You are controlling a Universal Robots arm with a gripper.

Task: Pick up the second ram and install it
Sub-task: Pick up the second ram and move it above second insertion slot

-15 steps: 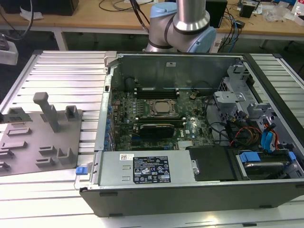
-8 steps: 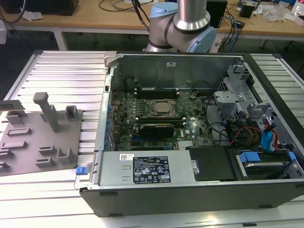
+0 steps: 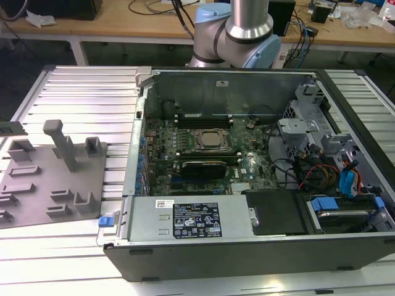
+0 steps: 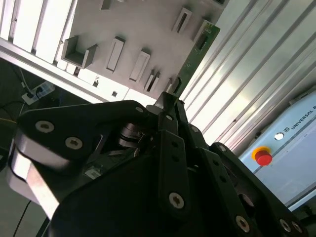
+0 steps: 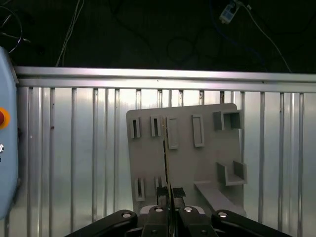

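- claw (image 4: 170, 101): black links with screw heads showing. The fingertips are pressed onto the ram (image 4: 197, 55), pinching it by its flat faces.
- ram: thin, flat green board with small parts on the face in the second wrist view. In the first wrist view it is edge-on, a hairline (image 5: 165, 163) running out from the claw (image 5: 168, 193).
- The ram hangs in the air over the plate (image 5: 148, 163), not touching it. Its long axis runs roughly in line with the plate's pockets (image 5: 172, 133).
- In the exterior view one end of the ram pokes in at the left edge (image 3: 12, 128), near the plate's (image 3: 43, 179) far corner.
- plate: matte grey, flat and round-cornered. It carries narrow rectangular pockets, U-shaped brackets (image 5: 227, 121) and one tall post (image 3: 62, 145).
- tabletop (image 5: 74, 148): bright ribbed aluminium with straight grooves and a rail along the edge. Dark floor (image 5: 148, 34) lies beyond the rail.
- Bare ribs surround the plate on all sides. A pale box (image 4: 291, 168) with a red button (image 4: 261, 157) sits well off to one side.
- case (image 3: 278, 262): grey sheet metal with an open top, on the exterior view's right of the plate, with a strip of bare ribs between them.
- Inside the case is a green board (image 3: 160, 142) with a square socket (image 3: 210, 140) and long black slots (image 3: 203, 116) beside it.
- arm (image 3: 237, 28): silver tube and pale blue joint, behind the case's far wall.
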